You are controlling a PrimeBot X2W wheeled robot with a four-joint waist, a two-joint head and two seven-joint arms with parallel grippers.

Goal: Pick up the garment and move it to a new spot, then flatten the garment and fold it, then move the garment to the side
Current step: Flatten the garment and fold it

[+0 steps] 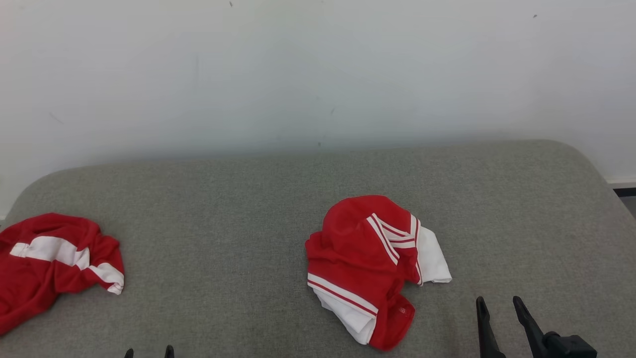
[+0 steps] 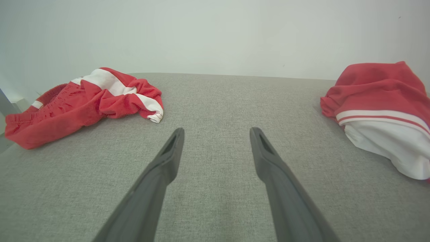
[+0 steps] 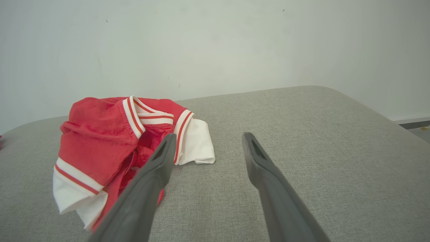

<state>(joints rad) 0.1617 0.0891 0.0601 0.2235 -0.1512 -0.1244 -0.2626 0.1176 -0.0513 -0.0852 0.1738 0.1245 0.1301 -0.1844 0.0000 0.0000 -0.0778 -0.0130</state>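
A crumpled red-and-white garment (image 1: pixel 370 263) lies midway along the front edge of the grey cushion (image 1: pixel 223 209), a second garment (image 1: pixel 49 261) at its left edge; the left gripper (image 1: pixel 149 352) and right gripper (image 1: pixel 499 301) hover empty, fingers apart

Second red garment (image 1: pixel 49 263) at grey cushion's (image 1: pixel 248 199) left edge: cut off by head view's left side. Left gripper (image 1: pixel 149 352): fingertips only, rest below bottom edge. Centre garment (image 1: pixel 362 258) crumpled, shape hidden in folds; hem tag (image 1: pixel 401 310) too small to read; cropped at right in left wrist view.

Head view high, looking down; wrist views low, forward, share garment (image 1: pixel 365 258)
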